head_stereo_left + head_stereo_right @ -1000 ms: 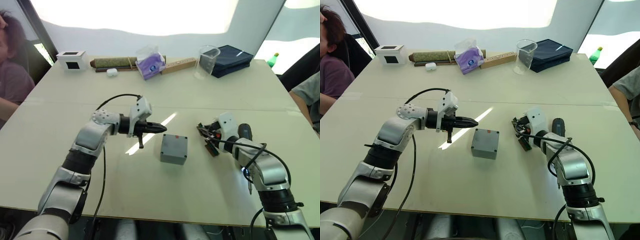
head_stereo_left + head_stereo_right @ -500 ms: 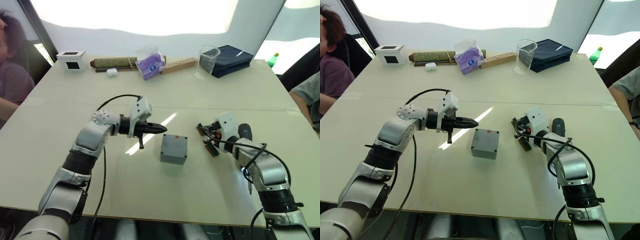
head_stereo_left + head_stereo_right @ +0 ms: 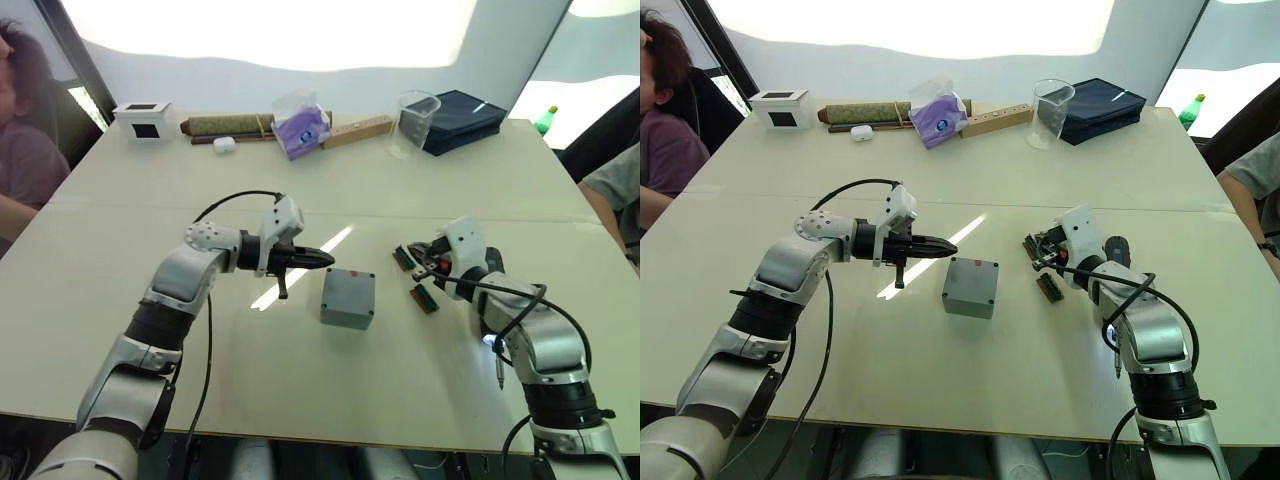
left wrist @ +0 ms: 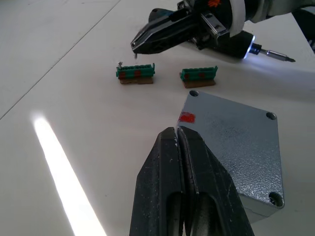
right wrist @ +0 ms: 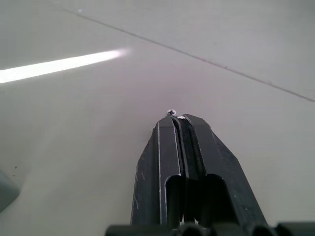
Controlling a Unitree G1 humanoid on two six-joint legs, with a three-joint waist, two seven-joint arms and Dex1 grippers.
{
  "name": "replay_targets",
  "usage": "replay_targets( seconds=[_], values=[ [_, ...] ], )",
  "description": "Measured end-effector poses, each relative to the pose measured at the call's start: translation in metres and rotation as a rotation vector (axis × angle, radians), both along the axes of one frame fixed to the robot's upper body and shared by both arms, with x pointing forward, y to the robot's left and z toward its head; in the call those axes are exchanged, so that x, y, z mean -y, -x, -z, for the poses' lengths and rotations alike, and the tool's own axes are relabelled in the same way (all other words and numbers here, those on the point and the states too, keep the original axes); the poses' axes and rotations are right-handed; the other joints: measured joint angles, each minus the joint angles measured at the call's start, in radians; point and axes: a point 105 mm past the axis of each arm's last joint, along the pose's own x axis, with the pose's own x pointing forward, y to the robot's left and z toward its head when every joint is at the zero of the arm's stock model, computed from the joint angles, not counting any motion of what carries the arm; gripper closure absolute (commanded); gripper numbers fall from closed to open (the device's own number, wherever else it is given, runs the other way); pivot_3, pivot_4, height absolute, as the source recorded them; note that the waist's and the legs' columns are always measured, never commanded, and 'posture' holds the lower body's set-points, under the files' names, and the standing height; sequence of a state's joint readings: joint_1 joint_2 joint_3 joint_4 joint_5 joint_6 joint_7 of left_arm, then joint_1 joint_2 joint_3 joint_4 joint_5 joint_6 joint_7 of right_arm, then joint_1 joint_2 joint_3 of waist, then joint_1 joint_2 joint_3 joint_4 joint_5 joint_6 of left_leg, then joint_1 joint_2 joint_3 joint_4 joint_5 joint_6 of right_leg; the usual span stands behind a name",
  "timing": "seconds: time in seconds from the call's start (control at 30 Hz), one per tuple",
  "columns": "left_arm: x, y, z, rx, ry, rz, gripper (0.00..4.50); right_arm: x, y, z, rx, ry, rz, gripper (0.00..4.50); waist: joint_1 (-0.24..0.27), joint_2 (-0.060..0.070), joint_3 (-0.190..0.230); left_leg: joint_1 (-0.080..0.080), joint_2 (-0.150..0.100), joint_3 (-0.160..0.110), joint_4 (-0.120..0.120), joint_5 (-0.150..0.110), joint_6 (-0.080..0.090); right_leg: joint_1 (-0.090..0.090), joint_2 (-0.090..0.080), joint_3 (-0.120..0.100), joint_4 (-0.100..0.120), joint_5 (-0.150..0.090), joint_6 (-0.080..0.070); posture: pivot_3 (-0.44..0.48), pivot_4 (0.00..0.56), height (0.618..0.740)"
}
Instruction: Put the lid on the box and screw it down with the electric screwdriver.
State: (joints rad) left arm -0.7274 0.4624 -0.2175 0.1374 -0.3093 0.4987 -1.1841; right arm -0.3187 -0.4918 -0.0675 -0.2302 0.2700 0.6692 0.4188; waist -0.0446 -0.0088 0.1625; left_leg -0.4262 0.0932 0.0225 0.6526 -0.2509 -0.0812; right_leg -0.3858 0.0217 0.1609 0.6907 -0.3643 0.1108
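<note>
- The box [image 3: 346,314] sat at the middle of the head frames, with the lid [image 4: 231,142] on top of it and a red mark near the middle of the lid's far edge.
- My left gripper [image 3: 328,259] was clenched with nothing in it, its tip just left of the box and close to the far left corner.
- My right gripper [image 4: 134,46] was right of centre, pinched on a tiny screw [image 5: 171,112] and held clear of the table.
- Two green blocks [image 4: 136,73] lay between that gripper and the box, a little apart from each other.
- The screwdriver [image 4: 240,44] lay loose on the table under my right forearm, at the lower right of the head frames. Its tip light was on and its bit pointed toward the near table edge.
- A cup [image 3: 416,120] stood far off along the upper edge.
</note>
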Motion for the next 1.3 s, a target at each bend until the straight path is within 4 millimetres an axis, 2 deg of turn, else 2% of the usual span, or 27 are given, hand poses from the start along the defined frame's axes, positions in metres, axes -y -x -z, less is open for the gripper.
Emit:
replay_targets(
  seconds=[0.07, 0.23, 0.37, 0.5, 0.7, 0.87, 1.3],
  values=[
    [0.000, 0.004, -0.002, -0.018, 0.008, 0.020, 4.50, -0.005, 0.005, -0.007, 0.023, -0.008, -0.023, 4.44, 0.000, 0.000, 0.000, 0.000, 0.000, 0.000, 0.000, 0.000, 0.000, 0.000, 0.000, 0.000, 0.000, 0.000, 0.000, 0.000, 0.150, 0.739],
    [-0.015, 0.017, -0.009, -0.042, -0.013, 0.058, 4.50, -0.028, 0.028, -0.033, 0.096, -0.041, -0.135, 4.44, 0.000, 0.000, 0.000, 0.000, 0.000, 0.000, -0.001, 0.000, 0.000, -0.001, 0.000, 0.000, 0.001, 0.000, 0.000, 0.000, 0.150, 0.739],
    [-0.028, 0.030, -0.002, -0.073, -0.060, 0.083, 4.50, -0.049, 0.058, -0.027, 0.053, -0.075, -0.230, 4.44, 0.001, 0.000, 0.000, 0.000, 0.000, -0.001, -0.001, 0.000, 0.000, 0.000, 0.000, 0.000, 0.001, 0.000, 0.000, 0.000, 0.150, 0.739],
    [-0.028, 0.031, -0.001, -0.076, -0.063, 0.087, 4.50, -0.068, 0.072, -0.022, 0.017, -0.107, -0.295, 4.44, 0.001, 0.000, 0.000, 0.000, 0.000, 0.000, 0.000, -0.001, 0.002, 0.000, 0.000, 0.000, 0.001, 0.000, 0.000, 0.000, 0.150, 0.739],
    [-0.024, 0.030, 0.001, -0.075, -0.061, 0.084, 4.50, -0.072, 0.074, -0.012, -0.011, -0.116, -0.287, 4.44, 0.000, 0.000, 0.000, 0.000, 0.000, -0.001, 0.000, -0.001, 0.002, -0.001, 0.000, 0.000, 0.001, 0.000, 0.000, 0.000, 0.150, 0.739],
    [-0.022, 0.030, 0.002, -0.071, -0.057, 0.081, 4.50, -0.065, 0.065, -0.004, -0.023, -0.103, -0.234, 4.44, 0.001, 0.000, 0.000, 0.000, 0.000, 0.000, 0.000, -0.001, 0.002, -0.001, 0.000, 0.000, 0.001, 0.000, 0.000, 0.000, 0.150, 0.739],
    [-0.018, 0.029, 0.001, -0.066, -0.045, 0.078, 4.50, -0.064, 0.061, 0.004, -0.038, -0.082, -0.225, 4.44, 0.001, 0.000, 0.000, 0.000, 0.000, -0.001, 0.000, -0.001, 0.002, -0.001, 0.000, 0.000, 0.001, 0.000, 0.000, 0.000, 0.150, 0.739]
  ],
)
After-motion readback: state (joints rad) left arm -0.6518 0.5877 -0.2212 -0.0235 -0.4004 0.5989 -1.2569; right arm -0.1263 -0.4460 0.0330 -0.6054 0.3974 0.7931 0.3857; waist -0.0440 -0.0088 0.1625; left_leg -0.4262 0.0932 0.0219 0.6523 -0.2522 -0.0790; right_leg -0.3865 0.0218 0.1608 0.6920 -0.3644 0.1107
